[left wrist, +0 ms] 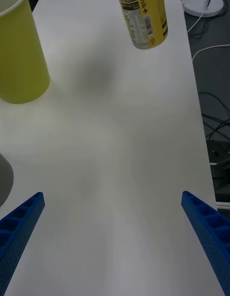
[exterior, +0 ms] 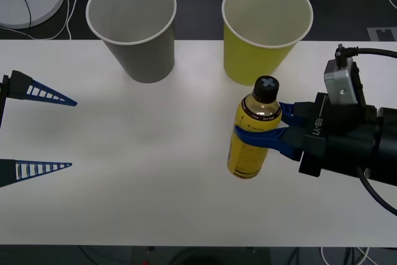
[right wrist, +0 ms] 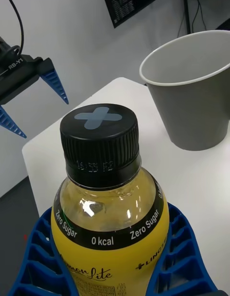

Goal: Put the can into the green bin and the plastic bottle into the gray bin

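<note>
Bottle cap: black ribbed cap (right wrist: 99,142) with a grey cross on top, closest to the right wrist camera, sitting tight on the neck.
Plastic bottle: the plastic bottle (exterior: 253,130) is upright, clear with yellow liquid nearly to the neck, and seems lifted off the desk (exterior: 142,178); the left wrist view shows its base hanging above a soft shadow.
Right gripper: the right gripper (exterior: 260,133) is clamped on the bottle's waist, blue ribbed fingers (right wrist: 184,250) pressing from both sides just below the black band.
Left gripper: the left gripper (exterior: 53,131) waits at the desk's left edge, fingers wide apart, holding nothing.
Gray bin: the gray bin (exterior: 133,26) stands at the far edge, left of the bottle and well apart from it.
Green bin: the green bin (exterior: 265,29) stands just behind the bottle, near it.
Handling: judged fairly heavy for its size since it looks full; thin walls likely give under a hard squeeze, and the glossy label may be slippery.
Grasp point: mid-body, as now, seems sound; the ribbed fingers should bite, and the cap stays free.
Risk: weight below the grip could tilt it in a sideways carry toward the gray bin.
</note>
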### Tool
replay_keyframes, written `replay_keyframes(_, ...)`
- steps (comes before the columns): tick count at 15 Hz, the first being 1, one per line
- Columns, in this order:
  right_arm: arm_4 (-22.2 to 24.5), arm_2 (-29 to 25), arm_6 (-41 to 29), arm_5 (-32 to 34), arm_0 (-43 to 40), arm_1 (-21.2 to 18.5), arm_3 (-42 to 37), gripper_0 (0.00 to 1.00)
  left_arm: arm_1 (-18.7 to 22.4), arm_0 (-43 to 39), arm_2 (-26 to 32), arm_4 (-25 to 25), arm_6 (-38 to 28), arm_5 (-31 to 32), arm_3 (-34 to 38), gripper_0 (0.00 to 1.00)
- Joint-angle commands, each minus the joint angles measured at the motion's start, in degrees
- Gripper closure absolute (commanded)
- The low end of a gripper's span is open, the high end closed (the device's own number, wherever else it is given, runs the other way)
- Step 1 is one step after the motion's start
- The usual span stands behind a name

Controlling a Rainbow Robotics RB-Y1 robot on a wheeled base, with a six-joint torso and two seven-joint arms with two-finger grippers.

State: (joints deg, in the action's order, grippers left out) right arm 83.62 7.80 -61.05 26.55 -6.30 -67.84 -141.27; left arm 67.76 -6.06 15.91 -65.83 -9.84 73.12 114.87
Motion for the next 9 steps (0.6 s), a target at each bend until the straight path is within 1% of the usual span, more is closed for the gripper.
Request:
replay_keyframes(1, 1.19, -3.58, -6.53, 4.82, 2.26, -0.01, -0.5, 1.0, 0.0, 0.0, 0.0, 0.0, 0.0, 0.0, 0.0, 0.0)
replay_keyframes(5, 2.69, -7.97, -14.53, 11.77, 6.83, -0.01, -0.76, 1.0, 0.0, 0.0, 0.0, 0.0, 0.0, 0.0, 0.0, 0.0)
replay_keyframes(9, 2.86, -8.24, -16.2, 16.51, 13.24, -1.24, 2.05, 1.0, 0.0, 0.0, 0.0, 0.0, 0.0, 0.0, 0.0, 0.0)
